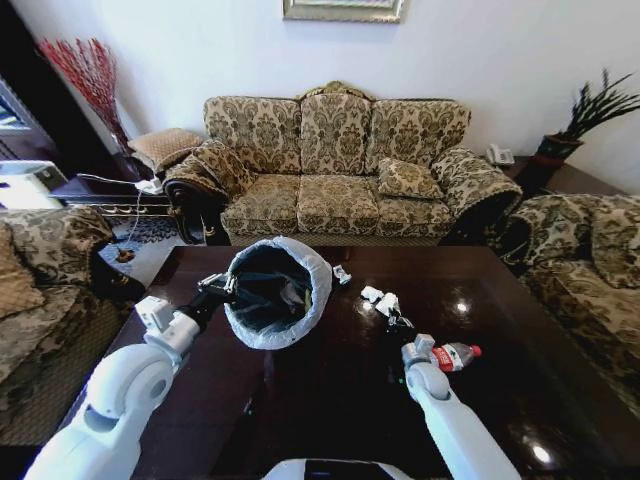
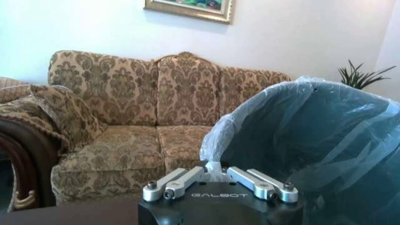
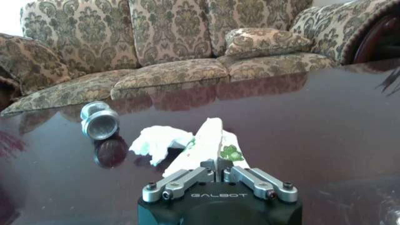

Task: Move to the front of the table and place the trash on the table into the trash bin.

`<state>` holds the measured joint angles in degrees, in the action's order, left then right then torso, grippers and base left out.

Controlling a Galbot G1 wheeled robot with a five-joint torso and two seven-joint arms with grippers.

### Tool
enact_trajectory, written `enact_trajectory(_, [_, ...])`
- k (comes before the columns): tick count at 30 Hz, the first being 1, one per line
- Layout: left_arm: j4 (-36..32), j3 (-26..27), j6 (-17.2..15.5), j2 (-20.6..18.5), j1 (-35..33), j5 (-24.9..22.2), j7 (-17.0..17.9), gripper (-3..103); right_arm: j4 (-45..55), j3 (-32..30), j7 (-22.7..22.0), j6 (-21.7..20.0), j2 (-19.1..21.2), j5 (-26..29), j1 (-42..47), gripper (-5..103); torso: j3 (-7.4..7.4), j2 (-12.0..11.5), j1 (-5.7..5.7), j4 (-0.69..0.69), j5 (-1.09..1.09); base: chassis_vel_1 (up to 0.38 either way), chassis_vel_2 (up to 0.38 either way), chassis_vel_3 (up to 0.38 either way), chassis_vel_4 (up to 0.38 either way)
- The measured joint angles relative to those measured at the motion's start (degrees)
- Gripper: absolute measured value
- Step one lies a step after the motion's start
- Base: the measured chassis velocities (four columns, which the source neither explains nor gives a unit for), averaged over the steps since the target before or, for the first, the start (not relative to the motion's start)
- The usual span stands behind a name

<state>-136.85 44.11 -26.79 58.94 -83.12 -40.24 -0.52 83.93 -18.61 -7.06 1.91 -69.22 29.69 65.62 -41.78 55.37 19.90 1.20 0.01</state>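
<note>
My left gripper (image 1: 222, 288) is shut on the rim of the trash bin (image 1: 277, 292), holding it off the table (image 1: 330, 400) and tipped so its mouth faces me. In the left wrist view, the left gripper (image 2: 216, 169) pinches the pale bag liner of the bin (image 2: 312, 150). My right gripper (image 1: 398, 322) is low over the table's middle and is shut on a white paper wrapper (image 3: 209, 136). A second crumpled scrap (image 3: 159, 140) lies beside it. White scraps (image 1: 380, 300) show just beyond the right gripper. A clear bottle with a red label (image 1: 455, 355) lies to the right of the arm.
A small silvery foil piece (image 3: 100, 123) lies on the table toward the sofa, also seen as a pale scrap (image 1: 341, 274) by the bin's mouth. A patterned sofa (image 1: 340, 170) stands behind the table, with armchairs on the left (image 1: 40, 270) and right (image 1: 590, 260).
</note>
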Motion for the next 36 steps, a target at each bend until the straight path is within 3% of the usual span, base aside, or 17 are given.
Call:
enact_trajectory(12, [-0.3, -0.3, 0.0, 0.1, -0.2, 0.1, -0.3, 2, 8.6, -1.4, -1.1, -0.9, 2.3, 1.4, -1.7, 0, 0.00, 0.0, 0.00, -0.01, -0.01, 0.000, 0.000, 0.000, 0.000])
enact_trajectory(15, [-0.3, -1.1, -0.9, -1.4, 0.8, -0.4, -1.2, 2, 22.7, -0.1, -2.3, -7.3, 5.0, 8.1, -4.9, 0, 0.00, 0.0, 0.00, 0.00, -0.02, 0.000, 0.000, 0.000, 0.000])
enact_trajectory(17, [-0.1, -1.4, -1.2, -1.8, 1.2, -0.6, -1.2, 2, 25.4, 0.5, -2.5, -8.6, 5.7, 9.5, -6.1, 0, 0.01, 0.0, 0.00, 0.00, -0.03, 0.000, 0.000, 0.000, 0.000])
enact_trajectory(19, [0.4, -2.2, -2.9, -3.1, 2.7, -1.2, -1.2, 2, 32.3, 2.6, -3.3, -12.1, 8.1, 14.4, -10.3, 0, 0.00, 0.0, 0.00, 0.01, -0.02, 0.000, 0.000, 0.000, 0.000])
enact_trajectory(24, [0.7, -3.1, -5.8, -5.4, 4.1, -2.4, -0.4, 2, 39.7, 6.3, -4.8, -15.0, 12.1, 21.9, -16.8, 0, 0.00, 0.0, 0.01, 0.01, -0.03, 0.000, 0.000, 0.000, 0.000])
enact_trajectory(28, [1.8, -4.2, -11.3, -11.3, 7.9, -8.5, 3.7, 2, 48.6, 11.8, -6.4, -17.2, 17.1, 31.5, -24.3, 0, 0.00, 0.0, 0.00, 0.00, -0.03, 0.000, 0.000, 0.000, 0.000])
enact_trajectory(31, [2.8, -5.0, -13.6, -14.4, 10.5, -11.2, 5.6, 2, 52.2, 15.6, -6.9, -17.8, 19.5, 34.8, -26.5, 0, 0.00, 0.0, 0.00, 0.00, -0.04, 0.000, 0.000, 0.000, 0.000])
enact_trajectory(36, [3.3, -5.4, -15.3, -17.6, 13.4, -14.1, 7.6, 2, 53.9, 23.1, -5.4, -17.8, 23.0, 33.0, -28.2, 0, 0.00, 0.0, 0.00, 0.00, -0.01, 0.000, 0.000, 0.000, 0.000])
